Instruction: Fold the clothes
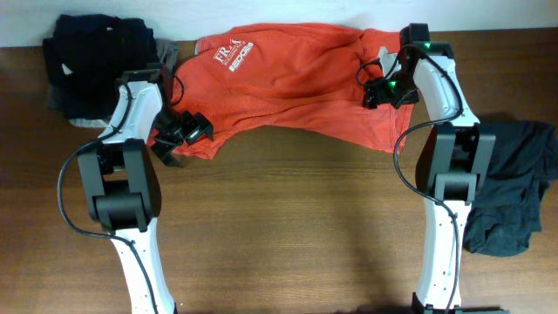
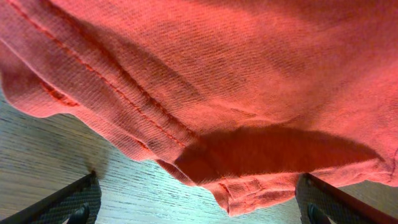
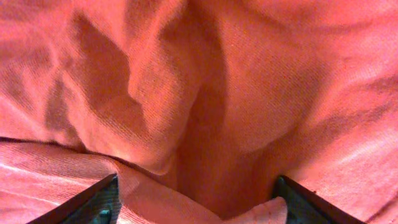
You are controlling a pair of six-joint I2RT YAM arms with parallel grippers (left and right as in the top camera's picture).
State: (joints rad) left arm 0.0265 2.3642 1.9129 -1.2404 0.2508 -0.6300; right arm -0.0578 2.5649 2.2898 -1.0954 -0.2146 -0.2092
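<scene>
One red-orange T-shirt (image 1: 296, 78), one charcoal garment (image 1: 514, 192) and one heap of navy and grey garments (image 1: 96, 61) share one wooden tabletop (image 1: 288, 227). Two robot arms: left arm (image 1: 122, 183), right arm (image 1: 453, 166).

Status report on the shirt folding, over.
Left gripper open at T-shirt edge. Right gripper open over bunched cloth. T-shirt spread, not yet folded. Dark pile and charcoal garment lie aside.
</scene>
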